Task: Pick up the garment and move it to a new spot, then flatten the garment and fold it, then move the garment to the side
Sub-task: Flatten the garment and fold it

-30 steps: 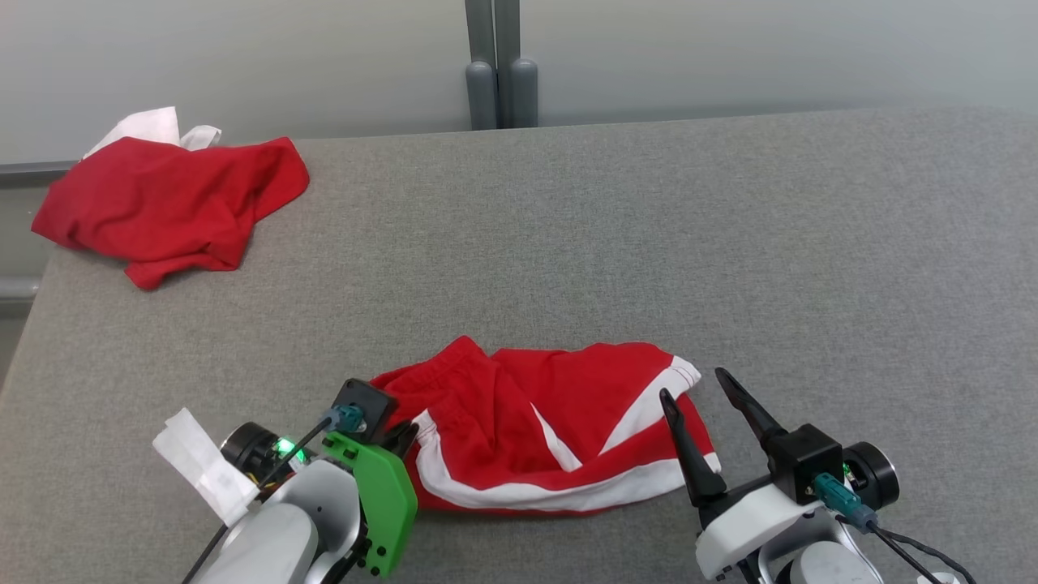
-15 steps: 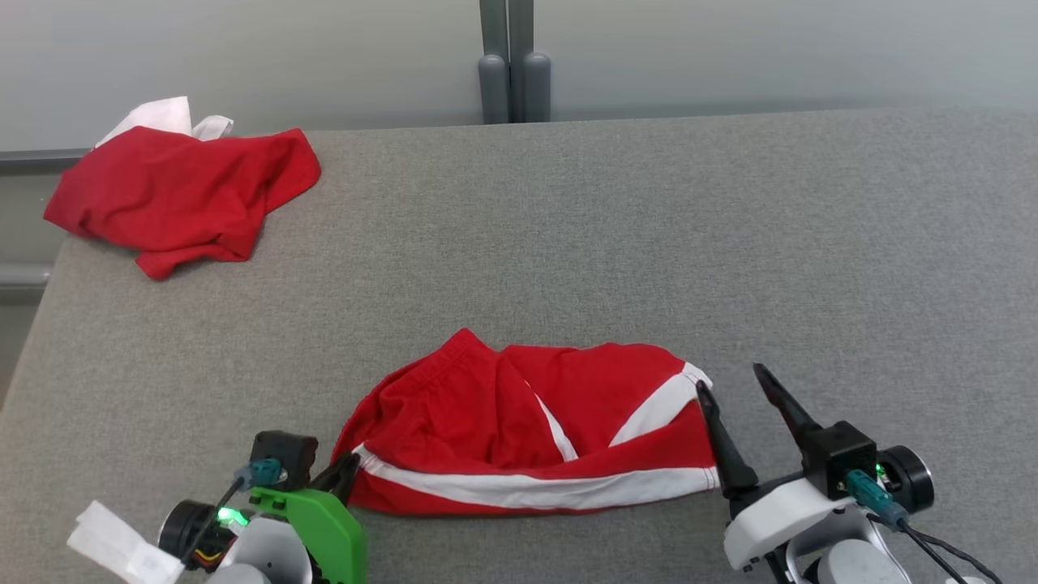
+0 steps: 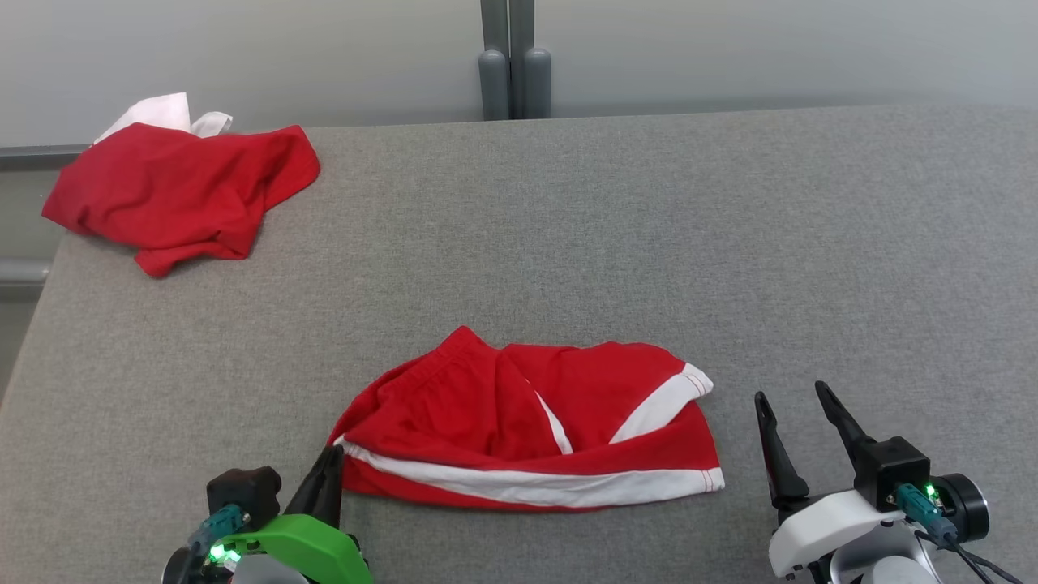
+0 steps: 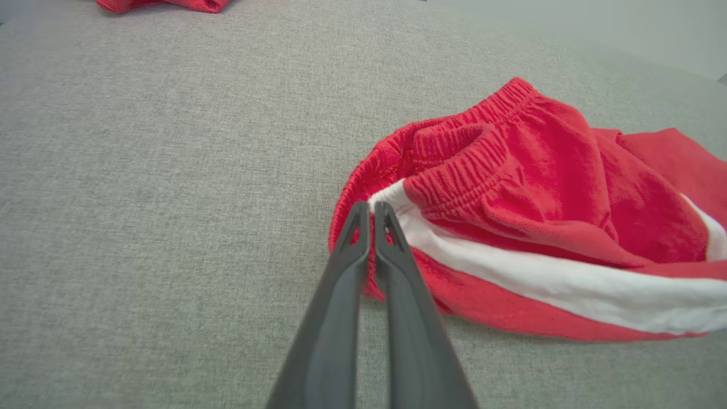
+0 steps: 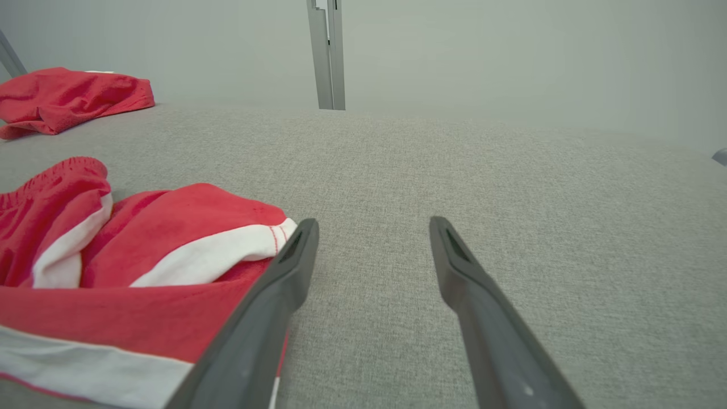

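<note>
The garment, red shorts with white stripes, lies loosely spread on the grey table near its front edge. My left gripper is shut at the shorts' left corner. In the left wrist view its tips pinch the end of the white stripe by the elastic waistband of the garment. My right gripper hovers open above the table just right of the shorts, touching nothing. In the right wrist view the garment lies beside the left finger of the right gripper.
A second crumpled red cloth with white fabric behind it sits at the table's far left corner. Grey posts stand behind the far edge. Bare table stretches to the right and far side.
The head camera has shifted a little. My left gripper drew the shorts' left corner leftward, stretching them out. My right gripper backed off to the right, away from the hem, still open.
</note>
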Motion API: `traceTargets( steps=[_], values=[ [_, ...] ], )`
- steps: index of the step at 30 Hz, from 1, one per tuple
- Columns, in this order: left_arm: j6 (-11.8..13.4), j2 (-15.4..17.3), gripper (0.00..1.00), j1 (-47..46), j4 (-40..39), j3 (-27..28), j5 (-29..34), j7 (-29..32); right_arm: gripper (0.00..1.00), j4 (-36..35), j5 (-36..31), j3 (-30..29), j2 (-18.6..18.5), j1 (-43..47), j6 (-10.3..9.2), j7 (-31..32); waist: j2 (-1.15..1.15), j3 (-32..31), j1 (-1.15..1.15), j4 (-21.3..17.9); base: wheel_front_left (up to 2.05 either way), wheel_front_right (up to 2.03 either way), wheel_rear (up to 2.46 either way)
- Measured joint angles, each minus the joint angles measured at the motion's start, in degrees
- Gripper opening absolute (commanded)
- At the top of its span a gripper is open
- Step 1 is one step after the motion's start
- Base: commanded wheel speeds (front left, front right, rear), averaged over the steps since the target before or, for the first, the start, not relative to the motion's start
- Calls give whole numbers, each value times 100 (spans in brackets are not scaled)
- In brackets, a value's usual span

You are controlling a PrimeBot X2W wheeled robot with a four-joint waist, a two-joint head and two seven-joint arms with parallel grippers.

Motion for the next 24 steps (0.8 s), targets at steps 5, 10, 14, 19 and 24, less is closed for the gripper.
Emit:
traceTargets(
  steps=[5,10,14,19,24],
  values=[
    [138,-100,100,87,-160,213,-13,-639,100,-73,1,-59,1,1,0,0,0,-50,0,9,0,0,0],
    [164,-155,100,95,-334,336,65,-954,100,-238,2,-62,3,-13,0,0,0,-130,0,37,0,0,0],
    [105,-202,100,104,-400,400,140,-1044,100,-400,8,-26,4,-55,0,0,0,-196,0,41,0,0,0],
    [26,-297,100,207,-423,482,200,-1066,100,-515,35,67,8,-62,0,0,0,-286,0,32,0,0,0],
    [-99,-370,100,393,-528,677,391,-1077,100,-550,138,100,9,-2,0,0,0,-373,0,26,0,0,0]
  ],
)
